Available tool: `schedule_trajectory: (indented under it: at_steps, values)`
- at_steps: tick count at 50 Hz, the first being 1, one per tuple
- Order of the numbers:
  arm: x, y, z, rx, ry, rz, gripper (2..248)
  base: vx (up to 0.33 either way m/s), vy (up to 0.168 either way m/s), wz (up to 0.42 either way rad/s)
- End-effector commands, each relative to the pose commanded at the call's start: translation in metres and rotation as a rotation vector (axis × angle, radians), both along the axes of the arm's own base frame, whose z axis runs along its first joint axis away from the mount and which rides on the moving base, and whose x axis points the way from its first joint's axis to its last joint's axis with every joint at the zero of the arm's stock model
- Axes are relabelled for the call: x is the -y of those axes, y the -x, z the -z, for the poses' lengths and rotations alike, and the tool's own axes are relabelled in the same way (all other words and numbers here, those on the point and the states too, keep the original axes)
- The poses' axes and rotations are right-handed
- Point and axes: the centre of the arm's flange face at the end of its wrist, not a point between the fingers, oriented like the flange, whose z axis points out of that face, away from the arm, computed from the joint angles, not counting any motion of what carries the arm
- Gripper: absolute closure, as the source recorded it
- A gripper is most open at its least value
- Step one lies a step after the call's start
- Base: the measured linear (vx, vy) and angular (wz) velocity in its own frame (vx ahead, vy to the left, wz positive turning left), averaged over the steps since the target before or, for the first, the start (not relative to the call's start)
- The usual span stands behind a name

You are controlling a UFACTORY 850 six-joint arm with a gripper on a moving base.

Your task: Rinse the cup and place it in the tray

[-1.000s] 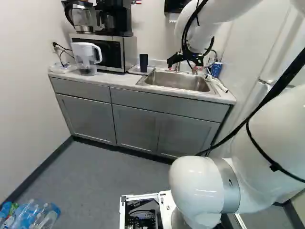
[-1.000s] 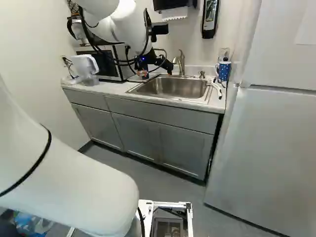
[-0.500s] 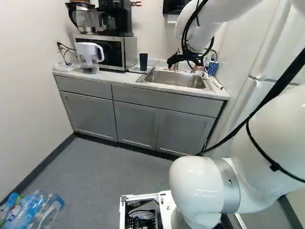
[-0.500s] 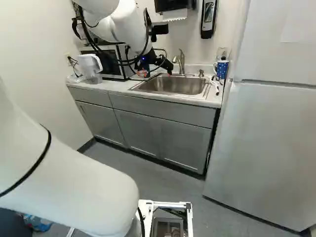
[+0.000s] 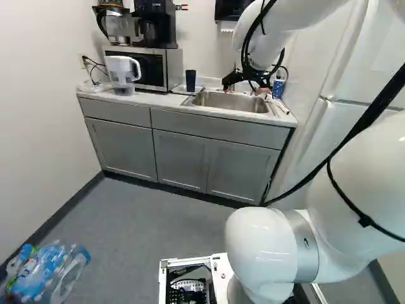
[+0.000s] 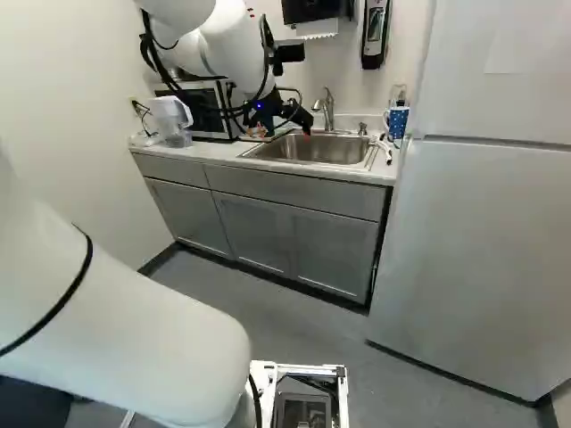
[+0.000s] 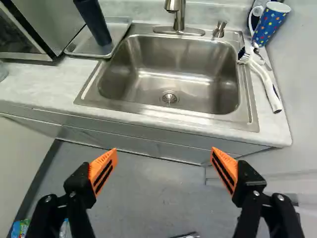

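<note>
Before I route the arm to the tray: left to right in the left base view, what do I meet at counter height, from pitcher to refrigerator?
Pitcher → dark cup → sink basin → blue cup → refrigerator.

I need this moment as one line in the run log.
gripper: open, empty | dark cup: in metal tray | polka-dot cup: beside sink

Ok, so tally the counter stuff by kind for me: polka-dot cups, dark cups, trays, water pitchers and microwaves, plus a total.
Polka-dot cup: 1
Dark cup: 1
Tray: 1
Water pitcher: 1
Microwave: 1
Total: 5
</note>
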Motion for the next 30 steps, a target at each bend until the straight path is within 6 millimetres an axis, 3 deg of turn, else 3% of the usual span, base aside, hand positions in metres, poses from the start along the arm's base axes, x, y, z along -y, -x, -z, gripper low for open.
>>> schedule_trajectory:
  at_steps: [16, 30]
  values:
    - [0.0000, 0.0000, 0.0000, 0.000, 0.000, 0.000, 3, -0.110, 0.003, 0.016]
    - [0.0000, 0.0000, 0.0000, 0.000, 0.000, 0.000, 3, -0.006, 0.000, 0.000]
